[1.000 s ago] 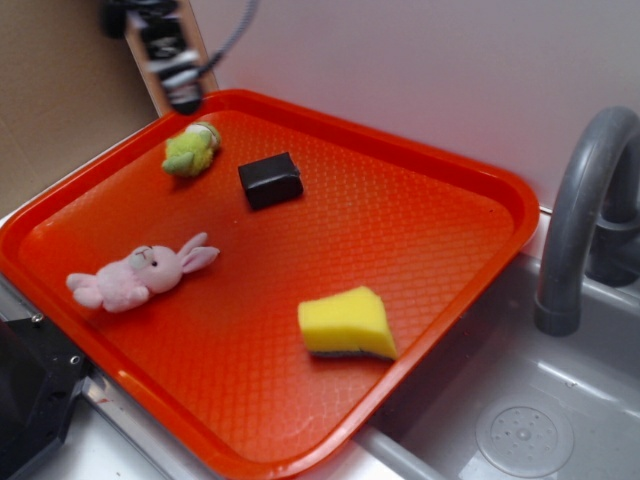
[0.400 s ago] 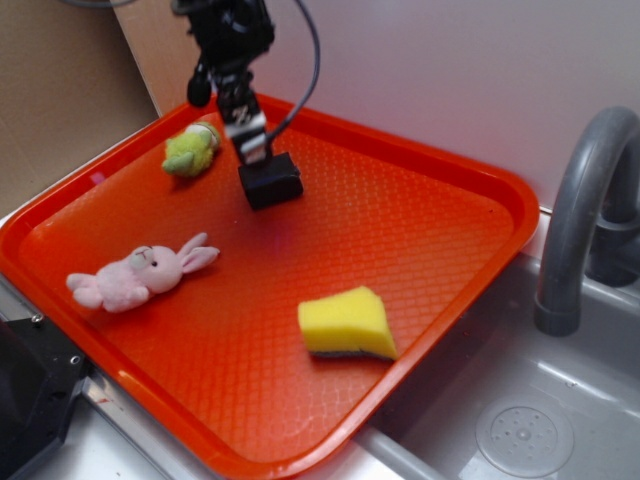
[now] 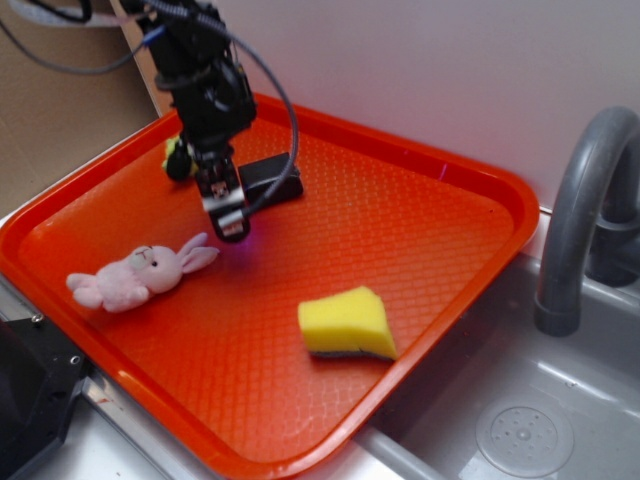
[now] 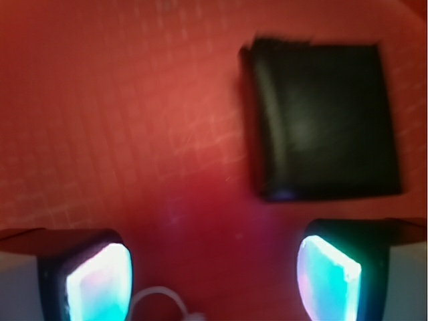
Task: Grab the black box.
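The black box [image 3: 272, 176] lies flat on the orange tray [image 3: 420, 220], toward its far left part; in the wrist view the black box [image 4: 322, 120] fills the upper right. My gripper [image 3: 228, 222] hangs just in front of the box on its near-left side, low over the tray. Its jaws stand wide apart, the gripper [image 4: 212, 277] open with only bare tray between the two lit pads [image 4: 99, 284]. The box sits beyond the fingertips, not between them.
A pink plush rabbit [image 3: 140, 275] lies at the tray's left. A green plush toy [image 3: 178, 158] is partly hidden behind the arm. A yellow sponge [image 3: 347, 322] rests near the front edge. A grey faucet [image 3: 585, 215] and sink [image 3: 520, 420] stand to the right.
The arm has come down from the tray's back-left corner, passed over the black box, and now sits lower and nearer, just in front of the box. The box has not moved.
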Controlling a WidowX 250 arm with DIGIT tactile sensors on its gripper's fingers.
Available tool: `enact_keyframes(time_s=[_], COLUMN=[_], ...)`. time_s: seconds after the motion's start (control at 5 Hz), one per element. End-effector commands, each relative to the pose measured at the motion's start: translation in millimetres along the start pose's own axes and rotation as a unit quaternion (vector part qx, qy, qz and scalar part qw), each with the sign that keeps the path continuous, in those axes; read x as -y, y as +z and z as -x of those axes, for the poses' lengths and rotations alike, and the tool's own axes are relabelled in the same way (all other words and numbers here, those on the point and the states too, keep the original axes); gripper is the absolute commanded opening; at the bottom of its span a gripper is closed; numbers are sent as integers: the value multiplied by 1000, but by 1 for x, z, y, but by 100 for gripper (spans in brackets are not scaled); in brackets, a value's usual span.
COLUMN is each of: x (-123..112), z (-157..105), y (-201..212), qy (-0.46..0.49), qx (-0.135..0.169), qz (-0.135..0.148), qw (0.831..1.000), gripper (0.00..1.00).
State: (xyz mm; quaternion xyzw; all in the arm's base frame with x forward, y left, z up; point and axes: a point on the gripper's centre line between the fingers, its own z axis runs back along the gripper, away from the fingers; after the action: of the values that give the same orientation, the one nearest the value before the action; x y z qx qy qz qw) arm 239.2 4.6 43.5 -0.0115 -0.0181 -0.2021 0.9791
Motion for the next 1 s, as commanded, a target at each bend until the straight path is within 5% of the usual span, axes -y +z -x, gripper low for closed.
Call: enact_keyframes(time_s=[0.0,0.4,0.8], x=[-25,-43,-50], z=[-26,-35,-56], y=[43,93,56], qy=[9,9,7], qx=[55,85,71], qz=[-26,-34,-32], qw=[998,996,997], gripper=[100,100,100])
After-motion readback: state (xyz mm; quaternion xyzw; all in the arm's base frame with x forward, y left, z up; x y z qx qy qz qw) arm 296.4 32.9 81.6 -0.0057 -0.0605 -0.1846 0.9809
